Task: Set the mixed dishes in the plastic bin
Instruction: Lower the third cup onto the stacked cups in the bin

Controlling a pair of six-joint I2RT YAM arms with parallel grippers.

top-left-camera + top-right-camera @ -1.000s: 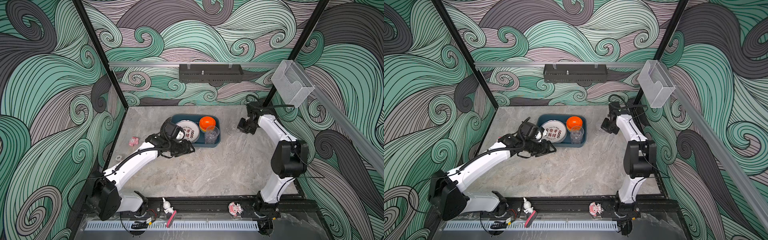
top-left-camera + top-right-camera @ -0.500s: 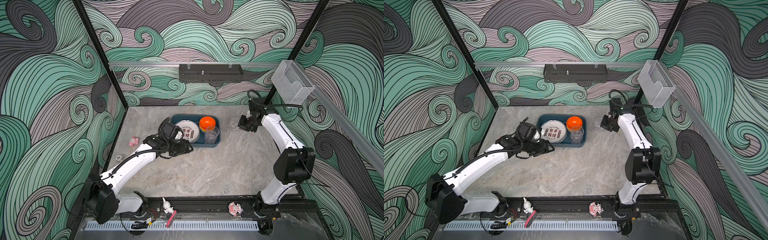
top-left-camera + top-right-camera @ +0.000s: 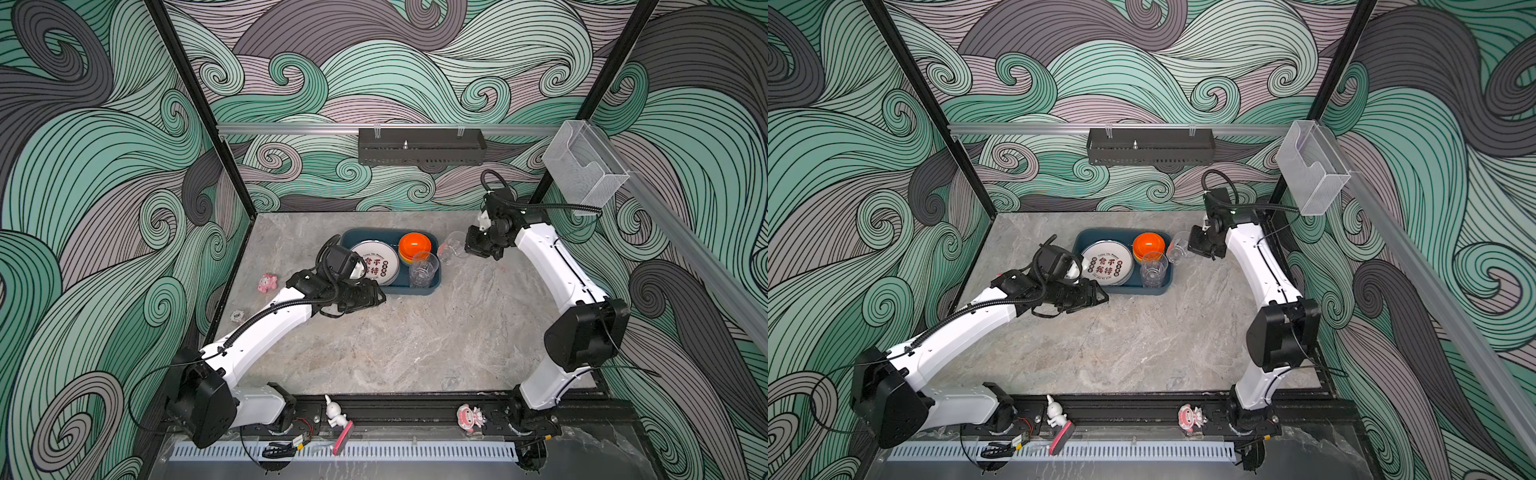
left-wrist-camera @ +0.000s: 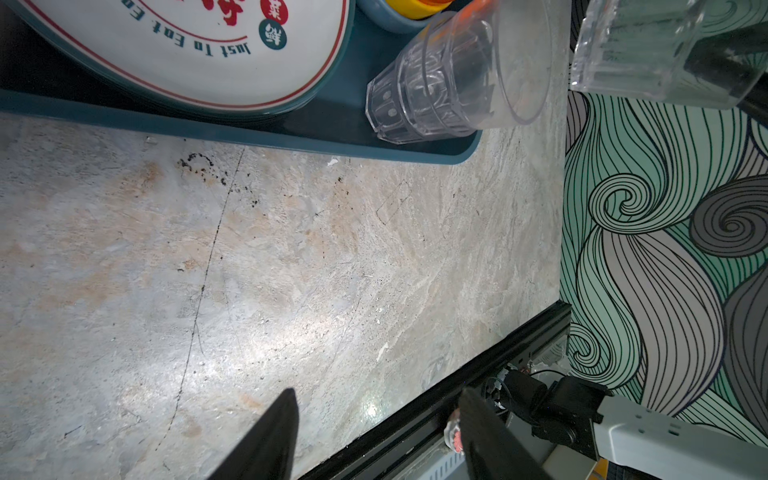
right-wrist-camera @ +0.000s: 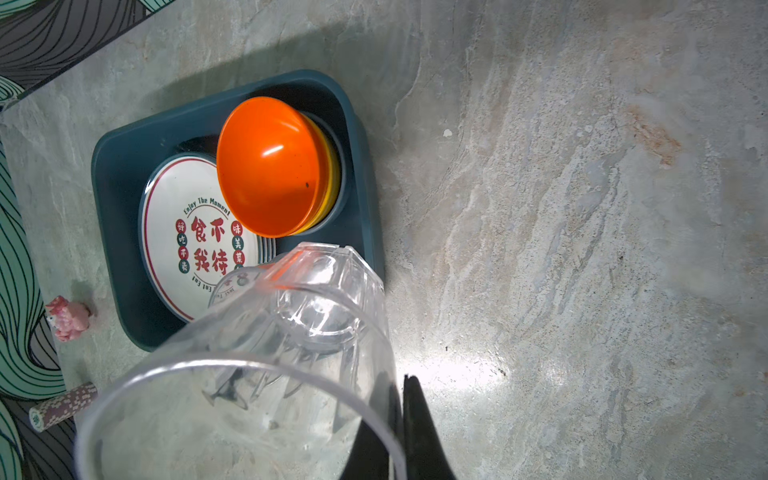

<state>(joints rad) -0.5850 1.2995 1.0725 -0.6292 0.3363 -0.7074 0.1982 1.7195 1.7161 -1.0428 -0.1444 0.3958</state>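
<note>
The plastic bin (image 3: 399,290) (image 3: 1133,289) sits at the back middle of the table. In it lie a white printed plate (image 3: 376,266) (image 5: 187,241), an orange bowl (image 3: 414,246) (image 5: 270,166) stacked on yellow and blue ones, and an upright clear tumbler (image 3: 423,270) (image 4: 449,79). My right gripper (image 3: 467,248) (image 5: 401,386) is shut on the rim of a second clear tumbler (image 3: 451,249) (image 5: 270,353). It holds this one tilted, just right of the bin. My left gripper (image 3: 380,293) (image 4: 376,392) hovers open and empty by the bin's front edge.
A pink figurine (image 3: 267,283) and a small patterned cylinder lie left of the bin. A black perforated tray (image 3: 422,146) hangs on the back wall. A whitish wire mesh box (image 3: 584,174) is on the right rail. Two figurines (image 3: 334,411) (image 3: 467,415) stand on the front rail.
My right gripper has carried the tilted tumbler leftward, closer to the bin. The left arm has barely shifted and its jaws stay open.
</note>
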